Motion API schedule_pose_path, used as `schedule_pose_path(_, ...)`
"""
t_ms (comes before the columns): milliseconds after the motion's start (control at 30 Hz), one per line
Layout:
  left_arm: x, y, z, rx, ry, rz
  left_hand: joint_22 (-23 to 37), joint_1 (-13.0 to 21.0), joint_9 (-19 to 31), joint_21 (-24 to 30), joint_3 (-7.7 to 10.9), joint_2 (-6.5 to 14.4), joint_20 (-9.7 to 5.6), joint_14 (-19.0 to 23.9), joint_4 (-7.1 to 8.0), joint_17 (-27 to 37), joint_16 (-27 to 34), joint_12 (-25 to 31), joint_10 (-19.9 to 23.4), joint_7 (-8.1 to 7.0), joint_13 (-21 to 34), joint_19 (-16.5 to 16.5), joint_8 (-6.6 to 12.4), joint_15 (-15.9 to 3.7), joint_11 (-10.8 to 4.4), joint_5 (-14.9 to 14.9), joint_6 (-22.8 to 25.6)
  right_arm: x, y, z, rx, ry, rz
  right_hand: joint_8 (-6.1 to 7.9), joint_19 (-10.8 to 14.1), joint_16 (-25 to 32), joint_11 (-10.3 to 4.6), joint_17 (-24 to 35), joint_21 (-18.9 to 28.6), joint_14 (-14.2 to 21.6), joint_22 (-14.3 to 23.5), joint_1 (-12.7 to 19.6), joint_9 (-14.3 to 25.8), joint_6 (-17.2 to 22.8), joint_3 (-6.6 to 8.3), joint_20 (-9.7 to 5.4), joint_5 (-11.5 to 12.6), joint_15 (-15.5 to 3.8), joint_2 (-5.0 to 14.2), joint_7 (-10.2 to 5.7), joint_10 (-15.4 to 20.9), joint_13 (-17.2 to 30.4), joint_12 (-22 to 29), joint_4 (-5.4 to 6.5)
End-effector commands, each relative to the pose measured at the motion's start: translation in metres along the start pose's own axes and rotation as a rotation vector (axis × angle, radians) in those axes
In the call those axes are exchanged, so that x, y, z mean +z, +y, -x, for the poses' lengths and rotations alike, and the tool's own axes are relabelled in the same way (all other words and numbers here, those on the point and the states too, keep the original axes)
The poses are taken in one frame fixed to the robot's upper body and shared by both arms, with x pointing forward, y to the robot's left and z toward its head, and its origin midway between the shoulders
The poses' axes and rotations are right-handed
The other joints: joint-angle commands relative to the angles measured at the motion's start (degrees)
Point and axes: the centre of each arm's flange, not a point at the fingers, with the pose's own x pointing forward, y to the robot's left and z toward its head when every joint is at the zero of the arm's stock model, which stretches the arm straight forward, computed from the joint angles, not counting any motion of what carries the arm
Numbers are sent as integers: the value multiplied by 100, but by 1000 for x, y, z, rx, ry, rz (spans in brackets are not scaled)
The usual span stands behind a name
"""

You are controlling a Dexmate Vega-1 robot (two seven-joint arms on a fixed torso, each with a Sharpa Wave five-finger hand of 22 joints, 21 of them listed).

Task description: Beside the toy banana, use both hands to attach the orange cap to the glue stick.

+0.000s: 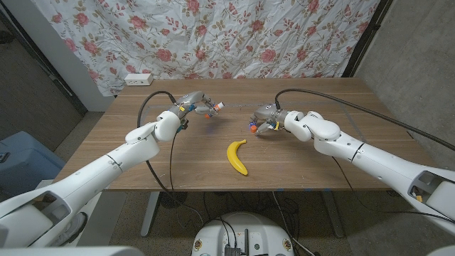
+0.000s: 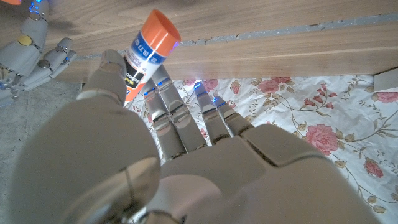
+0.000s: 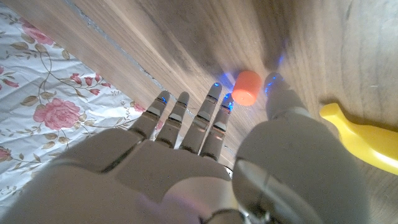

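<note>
The glue stick (image 1: 215, 107) is up off the table, pinched in the left hand (image 1: 193, 103) over the far middle of the table (image 1: 320, 171). The orange cap (image 1: 253, 129) is on the table between the open fingers of the right hand (image 1: 266, 119), close by and apart from the stick. The toy banana (image 1: 237, 156) lies on the table nearer the front edge, between the two arms.
</note>
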Motion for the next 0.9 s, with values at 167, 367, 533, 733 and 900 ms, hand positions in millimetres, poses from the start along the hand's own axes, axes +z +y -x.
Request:
schedule_pose_path(167,-2,2,5,4,4,-7,13,-66,28,36,17,169,-235,-34,6,15,19,32,28,82,11,-26,40,-694,-49,35,676,2,1,-3,-40,-17,3,124,133,68,-2,24,9,186,17,201,24,313,-71,-44,64,-645,55,4,299,11,-6,-6)
schedule_pose_path(367,-2,2,5,4,8,-5,12,-69,27,36,16,172,-233,-36,2,14,19,33,30,83,11,-24,42,-696,-49,34,681,1,2,-2,-41,-16,6,183,196,87,-6,42,9,296,17,223,26,503,-136,-58,83,-708,98,-1,469,11,-23,31)
schedule_pose_path(533,-2,1,4,5,4,-6,13,-77,27,37,13,174,-241,-35,2,15,20,32,28,80,11,-24,43,-693,-49,33,684,-1,2,-1,-45,-18,7,218,229,101,-6,53,6,368,18,202,27,620,-192,-74,104,-734,111,0,571,11,-34,55)
schedule_pose_path(733,-1,1,5,7,-3,-4,13,-86,26,37,11,178,-239,-35,1,14,19,33,28,86,11,-24,41,-693,-48,32,679,-2,3,-2,-56,-23,2,249,262,115,-7,62,4,442,18,196,26,730,-254,-95,140,-774,119,-4,707,15,-34,67)
schedule_pose_path(900,0,1,6,5,-4,-4,13,-99,26,37,9,178,-238,-33,3,13,19,33,28,83,11,-23,40,-688,-48,31,677,-3,3,-4,-65,-29,7,296,295,133,-9,75,0,520,18,231,29,887,-315,-136,189,-806,161,-5,879,18,-34,68)
